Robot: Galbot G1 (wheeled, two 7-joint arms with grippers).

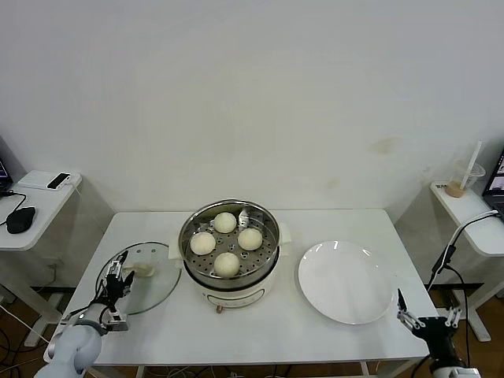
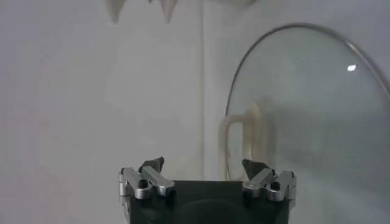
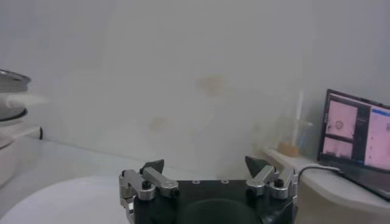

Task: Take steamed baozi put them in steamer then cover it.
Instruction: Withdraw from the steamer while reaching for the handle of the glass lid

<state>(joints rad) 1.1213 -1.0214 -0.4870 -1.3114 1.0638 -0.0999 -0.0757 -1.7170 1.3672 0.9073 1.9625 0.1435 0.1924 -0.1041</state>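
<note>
Baozi (image 1: pixel 227 243): all four sit on the tray inside the steamer (image 1: pixel 228 277), table centre.
Cover (image 1: pixel 157 290): flat on the table at the steamer's 9 o'clock.
Left gripper (image 1: pixel 116 277): fingers spread wide, over the cover's outer edge.
Right gripper (image 1: pixel 425 321): fingers apart, at the table's 4 o'clock corner, beside the white plate (image 1: pixel 346 282).

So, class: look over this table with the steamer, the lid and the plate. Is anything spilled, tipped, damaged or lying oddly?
Nothing stands out. Four baozi sit apart on the tray in the upright steamer. The glass cover lies flat on the table to its left, not yet on. The white plate lies flat, bare. Left hand open over the cover; right hand open at the table's corner.
</note>
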